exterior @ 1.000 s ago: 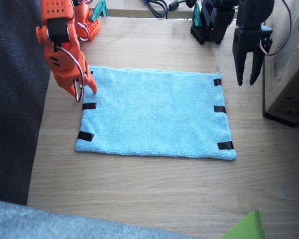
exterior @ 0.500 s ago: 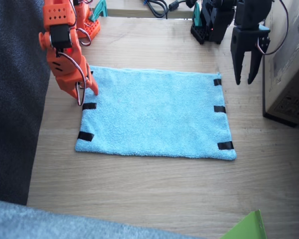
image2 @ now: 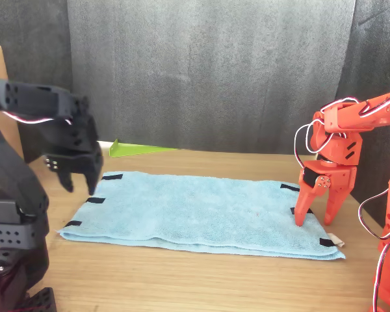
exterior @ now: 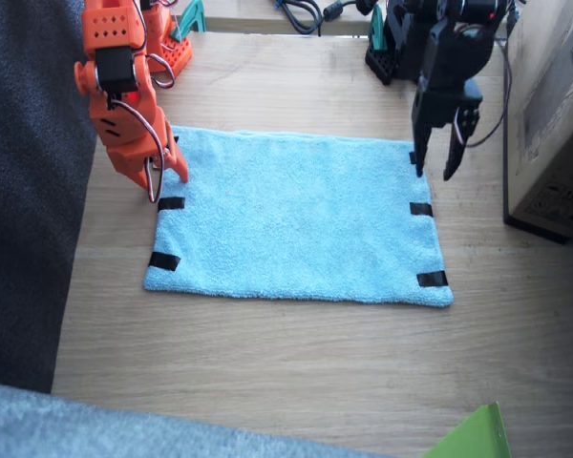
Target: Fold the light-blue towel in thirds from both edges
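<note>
**Operator A:** Compared with half a second ago, what is changing?

**Operator B:** Only the left arm is moving. Its black left end effector (exterior: 435, 176) is swinging inward from beside the cardboard box (exterior: 554, 114) and is now hanging over the towel's far corner, next to the nearest black tape strip (exterior: 416, 157). The orange right end effector (exterior: 162, 186) is holding its place.

**Operator A:** State of each end effector?

**Operator B:** Both are pointing downward with fingers spread and nothing between them. In the front view the left end effector (image2: 78, 187) is hovering clear of the cloth. The right end effector (image2: 315, 220) is standing at the opposite short edge, tips at or just above the cloth; contact is not resolvable.

**Operator A:** Location of the workpiece?

**Operator B:** The light-blue towel (exterior: 296, 215) is lying flat and unfolded on the wooden tabletop (exterior: 296, 382), between the two arms, with tape strips along both short edges. A white tag (image2: 338, 242) is showing at one corner near the right arm.

**Operator A:** Containers?

**Operator B:** The cardboard box is the only one; its contents are not visible.
</note>
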